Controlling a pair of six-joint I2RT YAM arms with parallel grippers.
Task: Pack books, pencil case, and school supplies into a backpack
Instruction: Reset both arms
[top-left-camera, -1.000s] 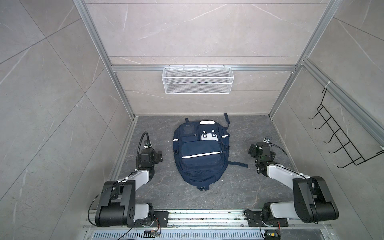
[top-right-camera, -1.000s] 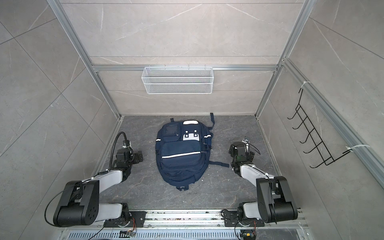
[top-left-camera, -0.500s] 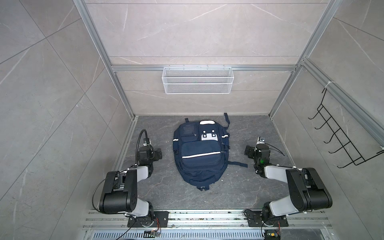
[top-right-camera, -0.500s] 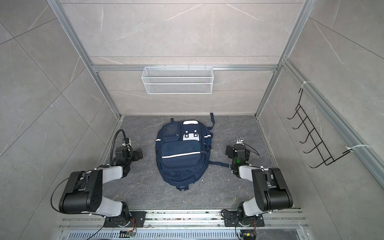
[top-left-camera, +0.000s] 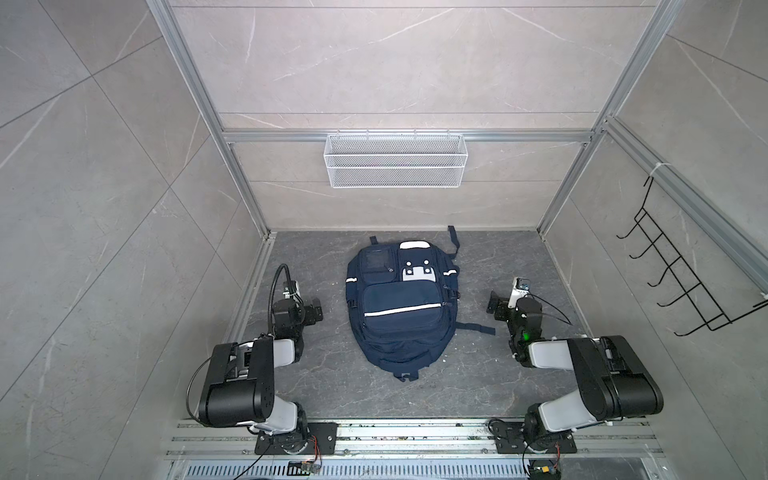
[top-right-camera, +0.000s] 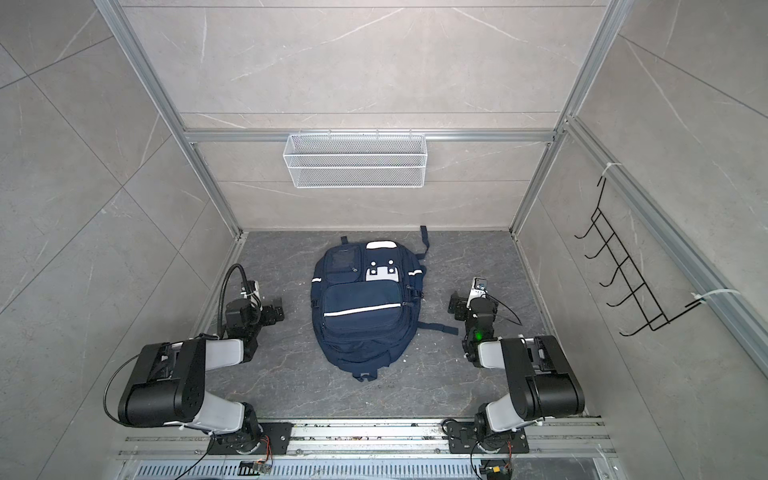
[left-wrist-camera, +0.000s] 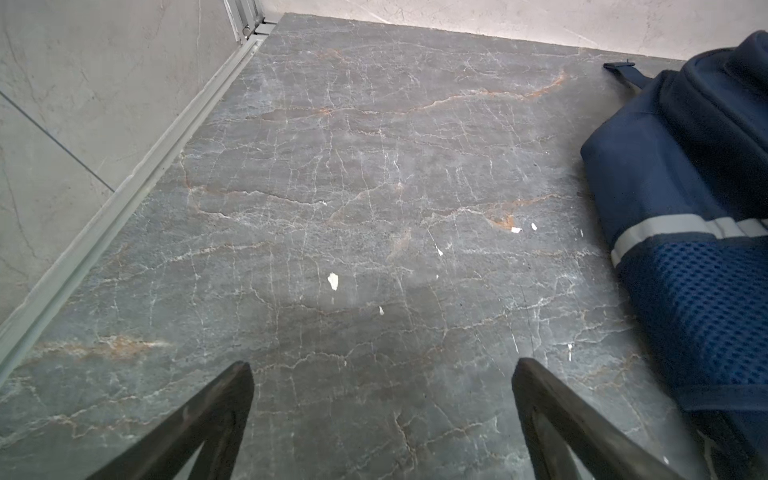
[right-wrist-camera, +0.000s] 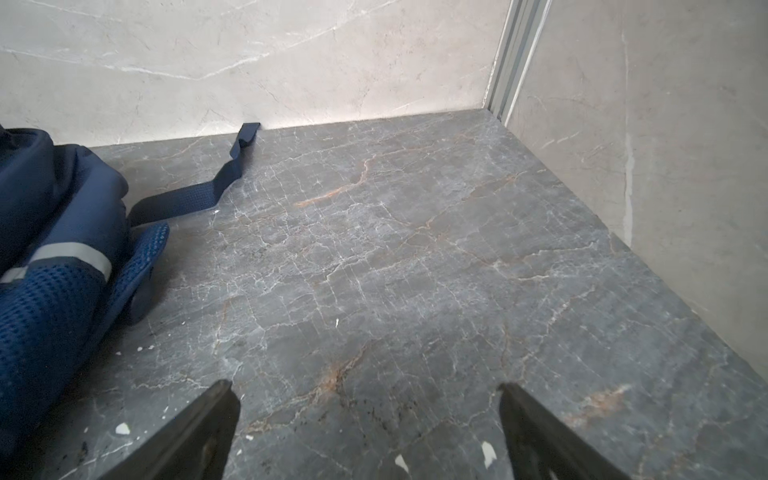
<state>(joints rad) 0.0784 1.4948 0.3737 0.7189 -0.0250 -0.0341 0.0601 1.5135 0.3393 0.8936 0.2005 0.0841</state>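
The navy backpack (top-left-camera: 401, 307) (top-right-camera: 361, 307) lies flat in the middle of the dark stone floor, its front with the white stripes facing up and its pockets looking closed. My left gripper (top-left-camera: 311, 312) (left-wrist-camera: 382, 370) rests low, to the left of the backpack. It is open over bare floor, and the backpack's side (left-wrist-camera: 685, 187) lies a short way off. My right gripper (top-left-camera: 496, 305) (right-wrist-camera: 365, 390) sits on the right, also open and empty, apart from the backpack (right-wrist-camera: 54, 216). The books, pencil case and school supplies are out of view.
A white wire basket (top-left-camera: 395, 160) hangs on the back wall and a black hook rack (top-left-camera: 681, 286) on the right wall. One loose backpack strap (top-left-camera: 473, 327) trails across the floor toward the right arm. Another strap (right-wrist-camera: 195, 199) runs to the back wall. Aluminium rails edge the floor.
Both arms have folded a little, with their elbows drawn in and up. The right gripper has slid slightly toward the backpack. Both grippers stay open.
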